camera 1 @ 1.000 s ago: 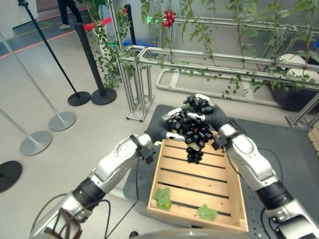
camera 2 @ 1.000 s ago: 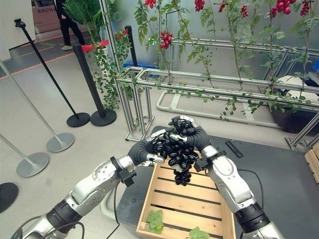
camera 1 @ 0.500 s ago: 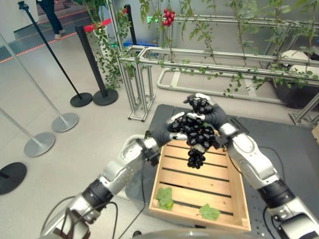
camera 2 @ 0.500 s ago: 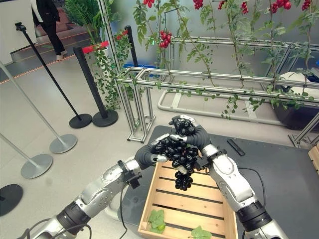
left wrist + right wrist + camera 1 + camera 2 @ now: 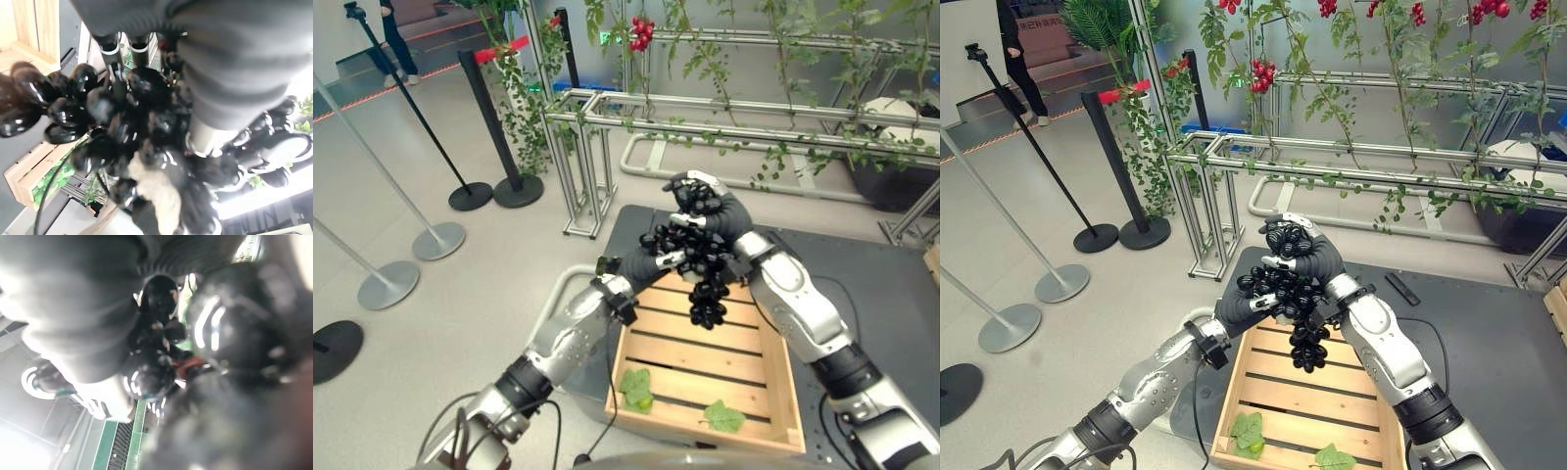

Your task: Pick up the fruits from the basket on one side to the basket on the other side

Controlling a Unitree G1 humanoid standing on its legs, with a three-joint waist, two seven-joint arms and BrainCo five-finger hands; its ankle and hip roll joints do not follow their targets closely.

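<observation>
Right hand is clamping grape bunch, left hand is still closing on it; hanging over wooden crate at 12 o'clock.

Wooden crate lies open below — metal frame blocks beyond.

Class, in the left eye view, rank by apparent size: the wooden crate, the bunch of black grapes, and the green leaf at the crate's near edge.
1. Wooden crate
2. Bunch of black grapes, held above the crate, nearer the camera
3. Green leaf
</observation>
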